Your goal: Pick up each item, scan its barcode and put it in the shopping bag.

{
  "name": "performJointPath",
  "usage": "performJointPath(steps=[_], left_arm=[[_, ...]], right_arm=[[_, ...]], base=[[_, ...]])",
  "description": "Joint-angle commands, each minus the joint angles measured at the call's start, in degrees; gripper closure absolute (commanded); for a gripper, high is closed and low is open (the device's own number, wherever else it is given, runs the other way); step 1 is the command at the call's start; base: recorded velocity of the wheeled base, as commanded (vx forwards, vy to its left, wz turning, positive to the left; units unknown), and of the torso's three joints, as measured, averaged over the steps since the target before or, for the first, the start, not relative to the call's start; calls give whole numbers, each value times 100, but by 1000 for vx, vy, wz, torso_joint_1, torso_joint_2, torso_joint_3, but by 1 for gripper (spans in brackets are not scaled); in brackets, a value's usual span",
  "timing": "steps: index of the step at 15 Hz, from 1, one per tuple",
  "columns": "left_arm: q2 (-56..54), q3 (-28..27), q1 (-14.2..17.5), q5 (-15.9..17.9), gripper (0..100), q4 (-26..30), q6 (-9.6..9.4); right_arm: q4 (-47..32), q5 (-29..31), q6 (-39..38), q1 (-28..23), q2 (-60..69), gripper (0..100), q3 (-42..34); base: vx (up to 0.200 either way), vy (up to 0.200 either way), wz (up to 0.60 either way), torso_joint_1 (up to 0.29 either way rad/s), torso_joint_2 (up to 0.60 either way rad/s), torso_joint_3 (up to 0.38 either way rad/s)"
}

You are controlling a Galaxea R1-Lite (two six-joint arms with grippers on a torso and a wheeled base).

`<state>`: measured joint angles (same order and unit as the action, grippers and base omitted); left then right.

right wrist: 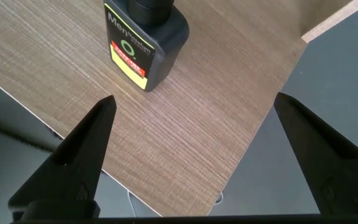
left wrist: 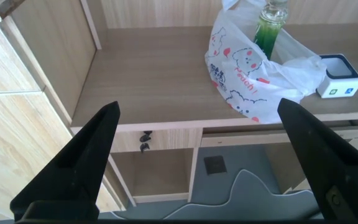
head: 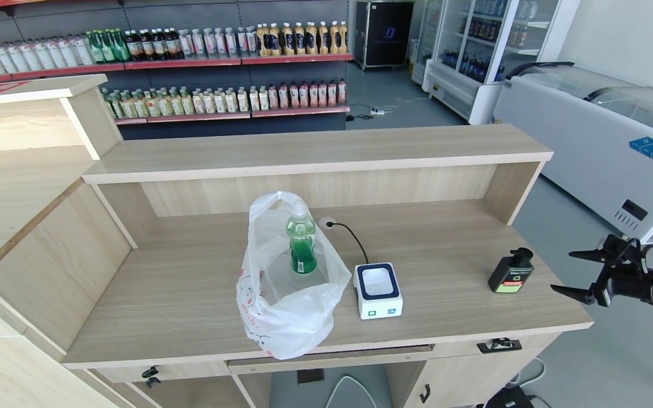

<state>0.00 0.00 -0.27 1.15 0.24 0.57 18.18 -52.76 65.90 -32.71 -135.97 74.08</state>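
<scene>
Head view: a black bottle with a bright label is seen upright on the wooden counter, near its right end and well out toward 3 o'clock from the white barcode scanner. The shopping bag is set just at the scanner's 9 o'clock with its mouth open, and a green drink bottle is stood inside it. One item is thus judged done, and the black bottle is judged the one in hand.

The right gripper is held at the black bottle's 3 o'clock, beyond the counter's end and apart from the bottle, its fingers spread wide with nothing between them. The left gripper is likewise spread and empty, held high off the counter's front edge, toward 7 o'clock from the bag.

For a sound pick, the fingers should be brought level around the bottle's body below the shoulder, not the narrow cap. The bottle should be centred between them before they are closed, since a one-sided touch could tip it or push it along. Where the barcode sits cannot be told, so the bottle may need turning over the scanner's window. A lift clear of the counter is advised before the sweep toward 9 o'clock, and the scanner's cable should be avoided.
</scene>
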Motion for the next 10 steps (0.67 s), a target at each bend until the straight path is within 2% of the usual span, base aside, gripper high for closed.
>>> performJointPath(steps=[1,10], left_arm=[[9,0,0,0,0,2,4],[9,0,0,0,0,2,4]], right_arm=[[2,-6,2,115,-193,0,124],[2,-6,-25,537,-571,0,449]], base=[[0,0,0,0,0,0],[0,0,0,0,0,0]])
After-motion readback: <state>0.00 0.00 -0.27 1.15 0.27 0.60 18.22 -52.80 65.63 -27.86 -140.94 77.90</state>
